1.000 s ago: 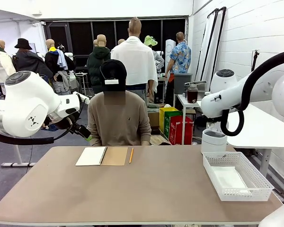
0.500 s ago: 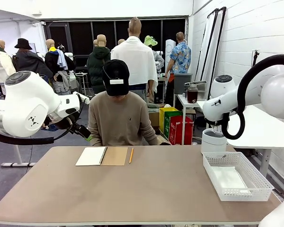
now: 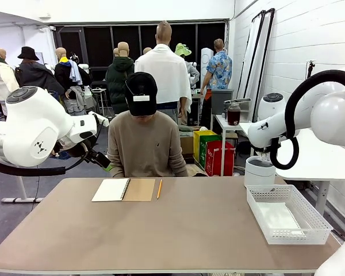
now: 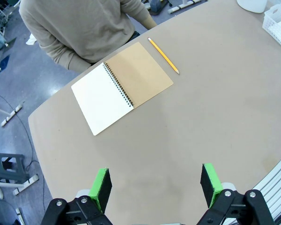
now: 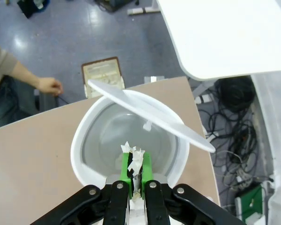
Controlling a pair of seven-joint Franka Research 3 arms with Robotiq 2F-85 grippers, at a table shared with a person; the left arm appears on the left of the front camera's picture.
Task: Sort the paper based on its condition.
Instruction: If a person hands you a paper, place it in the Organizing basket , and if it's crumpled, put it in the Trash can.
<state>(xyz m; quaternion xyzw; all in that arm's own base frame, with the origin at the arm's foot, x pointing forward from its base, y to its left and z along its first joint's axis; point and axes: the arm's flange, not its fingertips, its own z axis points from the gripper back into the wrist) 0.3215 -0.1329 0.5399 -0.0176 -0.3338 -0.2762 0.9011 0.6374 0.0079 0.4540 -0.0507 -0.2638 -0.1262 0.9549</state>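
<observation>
Two arms are up on my screens, and from the right wrist camera I see the right gripper [image 5: 136, 169] with its fingers pinched shut on a crumpled scrap of white paper [image 5: 134, 158], held directly above the open mouth of a white swing-lid bin [image 5: 86, 136] at the far right corner of the surface [image 3: 178, 230]. The bin's lid [image 5: 150, 115] is tilted up across the opening. In the front camera that bin [image 3: 259, 171] stands just behind the white mesh basket [image 3: 316, 221], and a flat white sheet [image 3: 279, 217] lies in the basket's bottom. My left gripper [image 4: 155, 185] hangs above the surface with its green-padded fingers [image 4: 101, 187] spread wide and nothing between them. Beyond it lies a spiral notebook [image 4: 122, 86], opened flat, with a yellow pencil [image 4: 163, 55] just beside its tan cover. The person [image 3: 142, 144] sits at the far side.
</observation>
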